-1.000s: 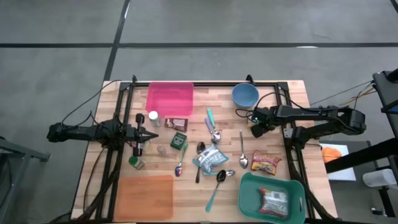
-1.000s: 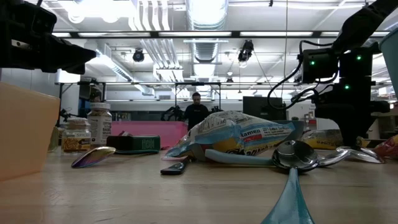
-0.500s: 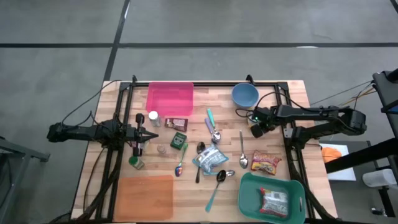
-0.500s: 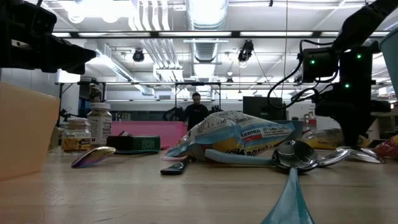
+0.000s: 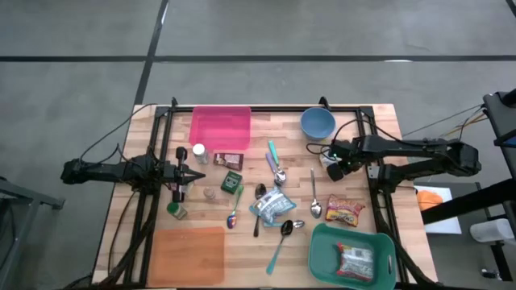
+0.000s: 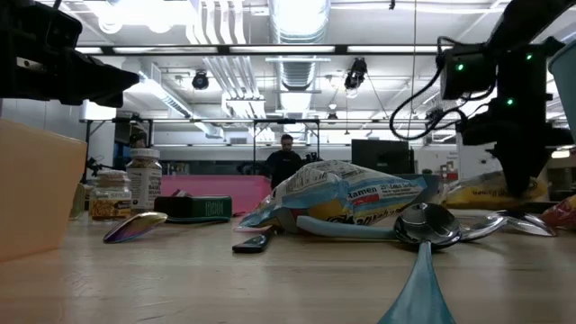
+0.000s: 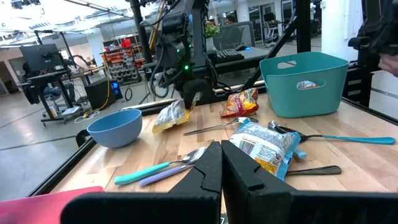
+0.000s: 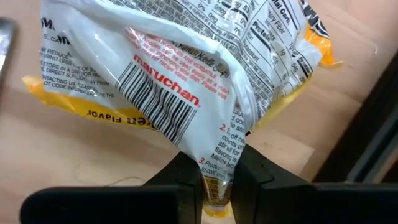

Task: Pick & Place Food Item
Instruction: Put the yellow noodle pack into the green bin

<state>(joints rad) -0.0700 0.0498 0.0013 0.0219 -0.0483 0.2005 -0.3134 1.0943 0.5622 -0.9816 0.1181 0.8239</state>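
Right gripper (image 8: 219, 180) pinches one edge of a Maruchan ramen packet (image 8: 186, 81), held up off the wooden table (image 5: 355, 121) near the blue bowl (image 5: 318, 122); its wrist view shows the barcode, the nutrition panel and the yellow trim. Left gripper (image 7: 221, 163) hangs with its fingers pressed together on nothing at the table's left side. Seen from above, the teal basket (image 5: 322, 242) holds another packet, and a red snack bag (image 5: 345, 212) lies just beside it.

Two dark jointed arms with black cables and green indicator lights.
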